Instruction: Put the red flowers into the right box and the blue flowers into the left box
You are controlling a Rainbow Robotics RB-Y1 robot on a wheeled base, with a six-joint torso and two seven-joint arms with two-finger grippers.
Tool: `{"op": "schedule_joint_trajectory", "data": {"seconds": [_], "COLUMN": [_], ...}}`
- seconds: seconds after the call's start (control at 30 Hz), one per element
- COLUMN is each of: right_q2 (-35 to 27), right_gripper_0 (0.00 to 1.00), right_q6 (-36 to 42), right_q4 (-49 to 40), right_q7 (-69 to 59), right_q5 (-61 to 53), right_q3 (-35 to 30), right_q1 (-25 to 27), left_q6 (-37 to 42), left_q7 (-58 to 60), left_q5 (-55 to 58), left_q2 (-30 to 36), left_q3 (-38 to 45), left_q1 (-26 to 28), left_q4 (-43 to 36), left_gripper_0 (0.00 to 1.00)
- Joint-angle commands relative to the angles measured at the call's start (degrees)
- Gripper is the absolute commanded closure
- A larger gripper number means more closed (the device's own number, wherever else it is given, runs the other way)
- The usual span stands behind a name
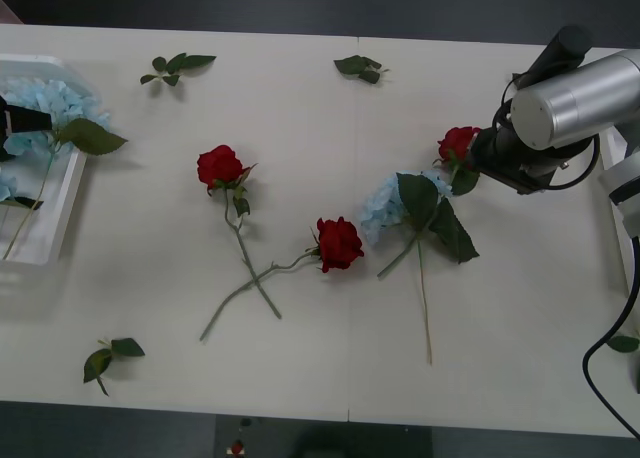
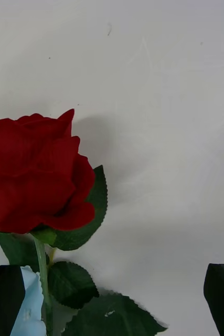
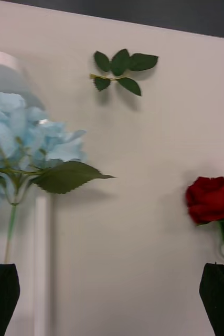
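I have a white table in front of me, and the left box sits at its left edge with pale blue hydrangeas lying in it, one large leaf hanging over the rim. My right arm reaches in from the right edge, its gripper low over a red rose beside it; in the right wrist view the black fingers stand spread at both corners with the bloom between and ahead of them, nothing clamped. That rose's stem lies against another blue hydrangea on the table. Two more roses lie mid-table, one left of centre and one nearer the middle, their stems crossing. My left gripper hangs over the left box, fingers apart, gripping nothing. Loose leaf sprigs lie at the far edge and the near left.
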Motion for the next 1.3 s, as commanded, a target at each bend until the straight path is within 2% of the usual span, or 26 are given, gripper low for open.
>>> {"op": "schedule_joint_trajectory", "data": {"seconds": [0.03,0.23,0.4,0.77,0.9,0.93,0.97,1.0,1.07,1.13,1.3], "right_q2": [1.6,3.5,5.0,6.8,6.9,7.0,7.1,7.1,7.2,7.1,7.1], "right_gripper_0": [0.0,0.0,0.0,0.0,0.0,0.1,0.25,0.54,0.87,1.0,1.0], "right_q6": [-1.8,-3.0,-3.0,-6.2,-6.2,-6.2,-6.2,-6.1,-6.2,-6.2,-6.2], "right_q4": [0.7,1.9,2.1,5.7,5.7,5.7,5.7,5.7,5.7,5.7,5.7], "right_q7": [1.8,1.7,1.1,0.7,0.6,0.6,0.6,0.6,0.6,0.5,0.1], "right_q5": [1.8,4.2,6.4,9.0,9.3,9.4,9.4,9.5,9.5,9.5,9.5], "right_q3": [1.2,2.1,3.6,5.9,6.0,6.1,6.1,6.2,6.1,6.2,6.2], "right_q1": [-0.2,-0.2,-0.2,-0.2,-0.2,-0.2,-0.2,-0.2,-0.2,-0.2,-0.2], "left_q6": [0.1,0.0,0.1,0.1,0.1,0.1,0.1,0.1,0.1,0.1,0.1], "left_q7": [7.0,13.3,18.5,29.6,33.2,34.3,34.9,35.1,35.2,35.2,35.2], "left_q5": [-0.4,-6.9,-15.0,-29.0,-38.1,-39.8,-40.9,-41.8,-42.2,-42.6,-42.7], "left_q2": [-2.8,-7.6,-12.3,-20.9,-24.1,-24.8,-25.6,-26.4,-27.6,-28.5,-29.3], "left_q3": [-0.5,-5.5,-13.1,-29.4,-32.8,-33.9,-34.6,-35.4,-36.7,-37.9,-40.4], "left_q1": [-0.4,-2.2,-6.4,-17.8,-19.6,-20.2,-20.7,-21.5,-22.9,-24.2,-26.1], "left_q4": [-4.1,-6.9,-6.6,-0.9,0.6,1.3,2.0,3.2,5.2,7.1,10.0], "left_gripper_0": [0.0,0.0,0.0,0.0,0.0,0.0,0.0,0.0,0.0,0.0,0.0]}}
